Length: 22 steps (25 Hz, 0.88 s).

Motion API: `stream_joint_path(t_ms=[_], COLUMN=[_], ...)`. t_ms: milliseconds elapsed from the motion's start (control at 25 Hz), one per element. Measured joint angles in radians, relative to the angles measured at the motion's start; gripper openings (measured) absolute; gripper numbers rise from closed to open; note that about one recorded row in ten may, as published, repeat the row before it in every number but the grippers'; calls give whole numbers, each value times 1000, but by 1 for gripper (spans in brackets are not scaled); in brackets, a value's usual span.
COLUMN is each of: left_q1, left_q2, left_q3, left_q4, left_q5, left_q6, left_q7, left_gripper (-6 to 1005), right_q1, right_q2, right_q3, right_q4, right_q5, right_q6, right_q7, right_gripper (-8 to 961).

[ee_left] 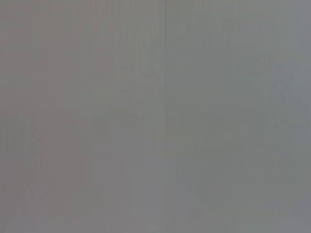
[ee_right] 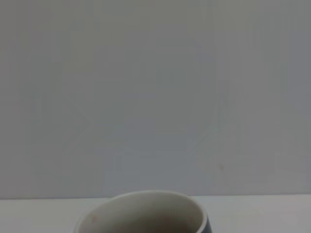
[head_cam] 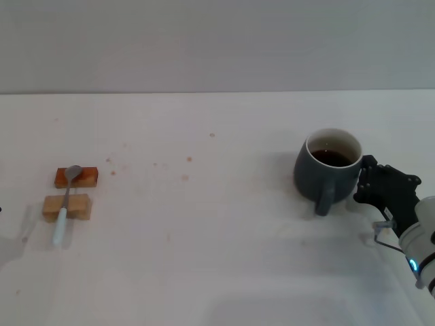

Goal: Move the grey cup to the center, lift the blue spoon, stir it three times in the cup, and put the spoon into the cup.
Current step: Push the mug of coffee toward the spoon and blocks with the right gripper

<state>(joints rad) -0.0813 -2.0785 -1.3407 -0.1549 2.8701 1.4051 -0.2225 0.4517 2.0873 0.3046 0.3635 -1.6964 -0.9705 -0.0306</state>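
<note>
Right end effector (head_cam: 367, 180), grip state unclear, touches the grey cup (head_cam: 326, 170) of dark liquid near the tabletop's (head_cam: 217, 238) right edge; blue spoon (head_cam: 66, 204) lies across two wooden blocks (head_cam: 71, 192) far left.

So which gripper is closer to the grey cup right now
The right. The right gripper is right beside the grey cup, on the side away from the blue spoon. The left gripper isn't in view at all.

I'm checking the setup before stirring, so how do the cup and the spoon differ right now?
The cup stands upright on the table's right; the spoon lies flat on the left. The cup sits on the table, the spoon across two wooden blocks. The right claw is beside the cup; nothing is near the spoon. The spoon is ungrasped; whether the cup is gripped is unclear.
</note>
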Motion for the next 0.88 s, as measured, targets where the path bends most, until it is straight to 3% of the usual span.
stream_joint_path(t_ms=[880], left_q1=[-3], left_q2=[0], left_q3=[0], left_q4=[0], left_q5=[0], left_q6=[0], left_q7=[0], left_gripper=[805], right_q1=[45], right_q2=[0], right_q3=[-75], right_q4=[70], right_q5=[-9], right_q6=[35], right_q7=[0], right_gripper=[-2])
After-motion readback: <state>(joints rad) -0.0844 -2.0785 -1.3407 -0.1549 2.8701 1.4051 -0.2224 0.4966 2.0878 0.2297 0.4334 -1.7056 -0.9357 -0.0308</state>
